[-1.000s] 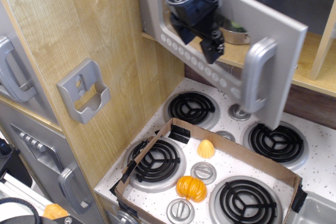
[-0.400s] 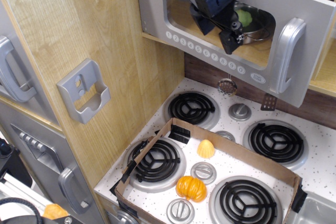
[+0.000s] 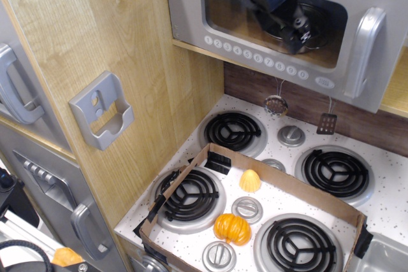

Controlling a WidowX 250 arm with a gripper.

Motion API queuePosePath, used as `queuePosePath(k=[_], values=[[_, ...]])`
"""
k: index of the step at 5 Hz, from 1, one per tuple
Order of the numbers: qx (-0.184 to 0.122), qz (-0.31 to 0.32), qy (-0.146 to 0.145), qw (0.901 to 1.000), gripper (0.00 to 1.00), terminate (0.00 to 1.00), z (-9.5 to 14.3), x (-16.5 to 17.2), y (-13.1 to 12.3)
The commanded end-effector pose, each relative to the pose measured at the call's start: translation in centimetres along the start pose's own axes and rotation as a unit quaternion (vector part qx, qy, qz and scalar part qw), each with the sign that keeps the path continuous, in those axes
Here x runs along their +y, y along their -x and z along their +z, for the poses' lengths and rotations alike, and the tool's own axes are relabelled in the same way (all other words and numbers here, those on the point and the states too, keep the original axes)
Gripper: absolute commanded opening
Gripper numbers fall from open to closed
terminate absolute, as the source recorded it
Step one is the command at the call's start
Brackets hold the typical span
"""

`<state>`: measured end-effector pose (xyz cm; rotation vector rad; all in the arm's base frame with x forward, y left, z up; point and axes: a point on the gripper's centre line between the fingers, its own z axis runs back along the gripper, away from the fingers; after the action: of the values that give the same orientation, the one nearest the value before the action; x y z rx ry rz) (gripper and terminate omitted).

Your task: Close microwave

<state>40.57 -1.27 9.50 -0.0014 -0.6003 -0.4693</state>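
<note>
Near edge: orange pumpkin (image 3: 232,228) and yellow piece (image 3: 250,180) sat inside cardboard tray (image 3: 290,189) on speckled worktop (image 3: 389,176), among four black burners. Left: grey bracket (image 3: 102,110) on wood panel. Far, top: microwave (image 3: 223,23) in cabinet above stove, door still slightly ajar, handle (image 3: 364,52) at right. Claw (image 3: 298,35) sat against dark window; opening width could not be told.
</note>
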Motion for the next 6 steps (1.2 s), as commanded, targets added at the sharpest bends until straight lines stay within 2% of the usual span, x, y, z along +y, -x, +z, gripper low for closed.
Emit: queuePosePath(k=[1,2,3,6], values=[[-0.064,-0.015,-0.027,0.9975,1.0,0.0,1.5,0.19,-3.71],[-0.07,-0.015,-0.033,0.9969,1.0,0.0,1.57,0.18,-3.85],[-0.052,0.01,-0.026,0.9982,1.0,0.0,1.58,0.0,-3.65],[-0.052,0.01,-0.026,0.9982,1.0,0.0,1.58,0.0,-3.65]])
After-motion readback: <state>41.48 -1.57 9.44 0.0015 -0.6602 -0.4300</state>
